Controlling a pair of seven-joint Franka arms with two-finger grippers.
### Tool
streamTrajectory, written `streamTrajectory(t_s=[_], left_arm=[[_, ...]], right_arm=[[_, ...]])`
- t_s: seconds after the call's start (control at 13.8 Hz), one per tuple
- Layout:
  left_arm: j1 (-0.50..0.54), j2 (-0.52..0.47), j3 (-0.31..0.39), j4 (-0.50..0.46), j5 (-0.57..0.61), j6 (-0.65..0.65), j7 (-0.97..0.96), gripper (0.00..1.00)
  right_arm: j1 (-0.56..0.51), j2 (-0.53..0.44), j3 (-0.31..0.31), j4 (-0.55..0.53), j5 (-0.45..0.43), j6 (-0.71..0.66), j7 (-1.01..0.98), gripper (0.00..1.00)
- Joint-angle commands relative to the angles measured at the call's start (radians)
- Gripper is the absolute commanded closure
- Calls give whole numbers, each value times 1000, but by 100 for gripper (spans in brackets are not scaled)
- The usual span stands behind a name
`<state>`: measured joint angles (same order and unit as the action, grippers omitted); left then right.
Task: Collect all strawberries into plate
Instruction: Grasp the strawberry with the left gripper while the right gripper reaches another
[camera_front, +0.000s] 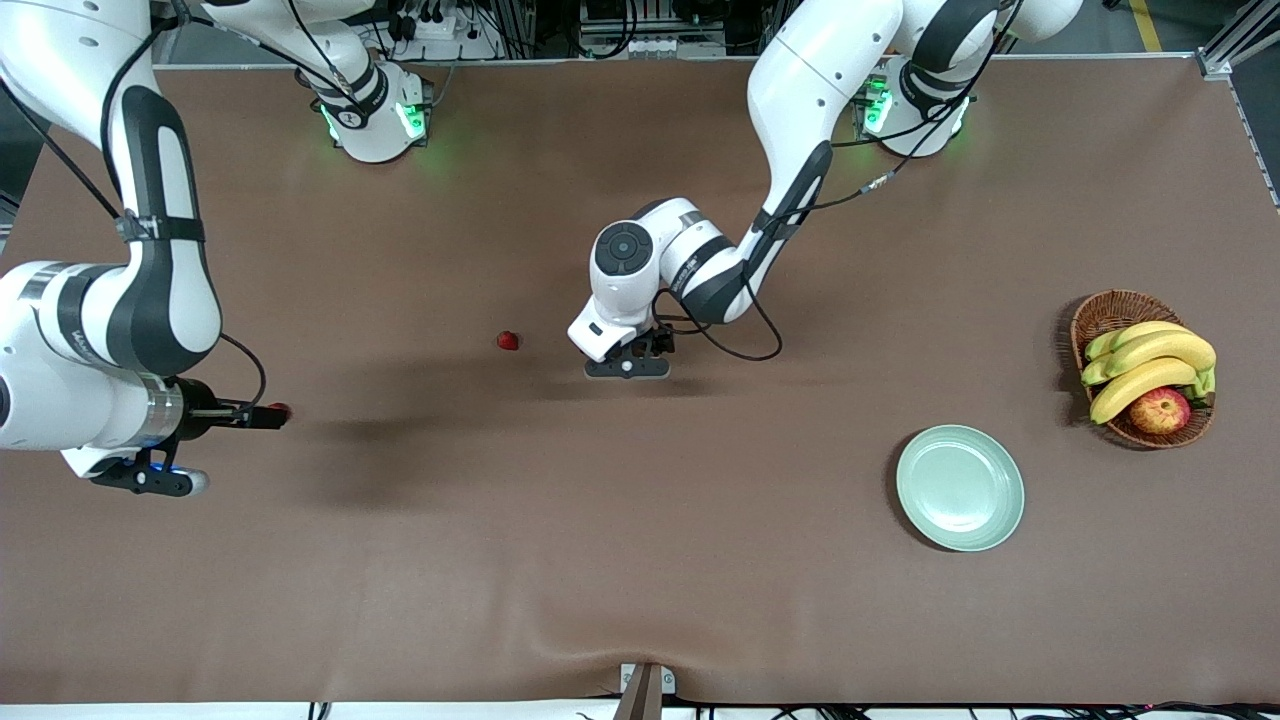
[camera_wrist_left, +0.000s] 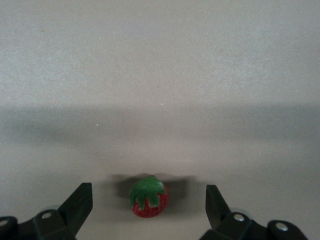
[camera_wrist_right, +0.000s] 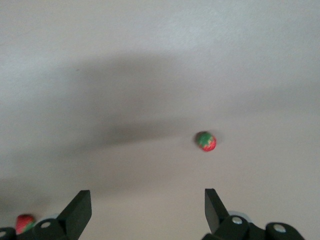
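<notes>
A small red strawberry (camera_wrist_left: 148, 201) with a green top lies on the brown table between the open fingers of my left gripper (camera_wrist_left: 148, 188), touching neither finger. That gripper (camera_front: 645, 348) is low over the middle of the table and hides this berry in the front view. A second strawberry (camera_front: 508, 341) (camera_wrist_right: 205, 141) lies beside it, toward the right arm's end. A third strawberry (camera_front: 281, 409) (camera_wrist_right: 24, 223) sits just off the tip of my right gripper (camera_front: 266, 414) (camera_wrist_right: 147, 192), which is open with nothing between its fingers. The mint-green plate (camera_front: 960, 487) is empty.
A wicker basket (camera_front: 1105, 310) with bananas (camera_front: 1150, 360) and an apple (camera_front: 1160, 410) stands next to the plate, at the left arm's end of the table. The plate is nearer the front camera than the basket.
</notes>
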<state>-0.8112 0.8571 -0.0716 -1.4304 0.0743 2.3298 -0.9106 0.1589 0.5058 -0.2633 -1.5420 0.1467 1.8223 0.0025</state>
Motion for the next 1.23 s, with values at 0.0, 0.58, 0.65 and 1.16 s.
streamTrajectory(t_s=[0.0, 0.58, 0.65, 1.16], left_arm=[[-8, 20, 12, 27, 61, -3, -8, 0], [-31, 25, 10, 27, 58, -3, -17, 7], [-31, 25, 10, 27, 58, -3, -17, 7], [-29, 25, 9, 25, 55, -3, -30, 58]], right_arm=[[-51, -21, 19, -84, -29, 90, -77, 0], [-78, 2, 19, -274, -35, 353, -150, 0], [-85, 6, 19, -299, -35, 397, -168, 0], [-110, 40, 22, -389, -24, 514, -219, 32]])
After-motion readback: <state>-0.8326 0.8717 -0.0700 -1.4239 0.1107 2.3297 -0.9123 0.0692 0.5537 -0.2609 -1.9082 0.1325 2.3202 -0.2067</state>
